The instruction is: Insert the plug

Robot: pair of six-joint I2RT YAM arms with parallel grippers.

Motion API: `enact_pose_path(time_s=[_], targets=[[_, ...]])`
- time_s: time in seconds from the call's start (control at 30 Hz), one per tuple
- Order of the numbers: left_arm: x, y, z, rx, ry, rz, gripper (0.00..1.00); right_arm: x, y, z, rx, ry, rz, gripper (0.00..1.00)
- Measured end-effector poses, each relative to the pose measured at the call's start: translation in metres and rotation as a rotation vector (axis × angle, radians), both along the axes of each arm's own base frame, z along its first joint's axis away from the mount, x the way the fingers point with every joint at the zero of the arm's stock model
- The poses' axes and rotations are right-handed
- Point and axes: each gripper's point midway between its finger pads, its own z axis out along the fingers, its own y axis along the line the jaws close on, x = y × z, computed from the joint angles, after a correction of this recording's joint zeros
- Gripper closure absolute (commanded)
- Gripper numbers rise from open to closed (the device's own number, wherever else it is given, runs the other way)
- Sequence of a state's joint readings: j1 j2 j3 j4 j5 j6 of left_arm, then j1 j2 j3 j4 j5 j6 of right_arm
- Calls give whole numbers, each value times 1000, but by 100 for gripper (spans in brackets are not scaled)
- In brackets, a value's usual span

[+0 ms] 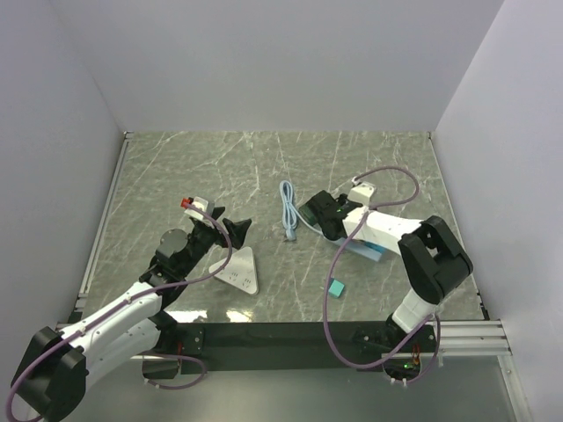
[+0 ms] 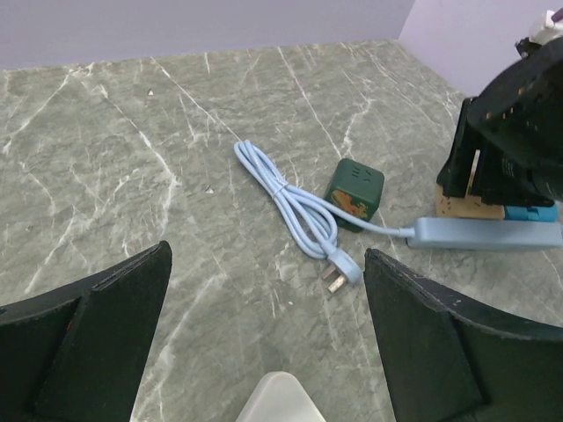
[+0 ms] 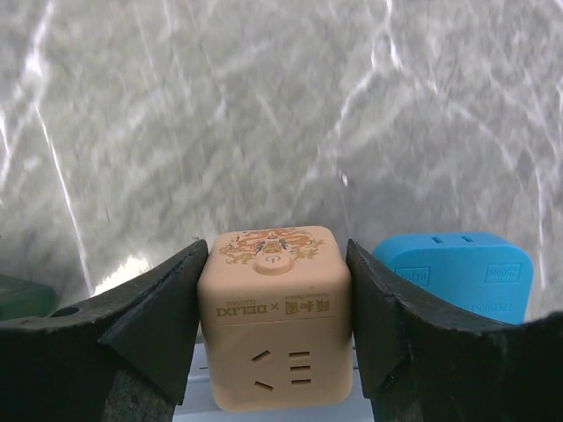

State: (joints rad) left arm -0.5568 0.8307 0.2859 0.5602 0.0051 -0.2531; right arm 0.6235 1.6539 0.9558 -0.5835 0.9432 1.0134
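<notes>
In the left wrist view the power strip (image 2: 488, 234) is running off the right edge, and the bottom edge is cutting off a white object (image 2: 280, 397). In the right wrist view we are seeing fingers (image 3: 396, 308) covering the flanks of the beige cube (image 3: 274, 308) and part of the blue adapter (image 3: 457, 268) (its print is blurring).

Side face of the tan cube adapter (image 3: 274, 316): brand "DELIXI", upside down in the right wrist view, beside a cross sign and Chinese characters I cannot make out. Small print on the blue cube adapter (image 3: 457, 272) and top markings on the green cube (image 2: 354, 193) are unreadable.
</notes>
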Motion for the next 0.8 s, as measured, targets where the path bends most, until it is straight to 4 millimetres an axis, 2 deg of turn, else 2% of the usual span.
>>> enact_pose_path(time_s=[0.17,0.37,0.5,0.67,0.8], targets=[[0,0,1,-2,-3,2,4,23,-8,8,-6,-36,0,100],[1,0,3,-6,-10,2,3,47,-6,19,-48,-122,-22,100],[1,0,4,-10,-17,2,4,45,2,28,-111,-177,-41,100],[2,-1,4,-11,-18,2,3,33,23,32,-166,-231,-92,100],[3,-1,4,-11,-18,2,4,28,43,23,-208,-271,-101,100]])
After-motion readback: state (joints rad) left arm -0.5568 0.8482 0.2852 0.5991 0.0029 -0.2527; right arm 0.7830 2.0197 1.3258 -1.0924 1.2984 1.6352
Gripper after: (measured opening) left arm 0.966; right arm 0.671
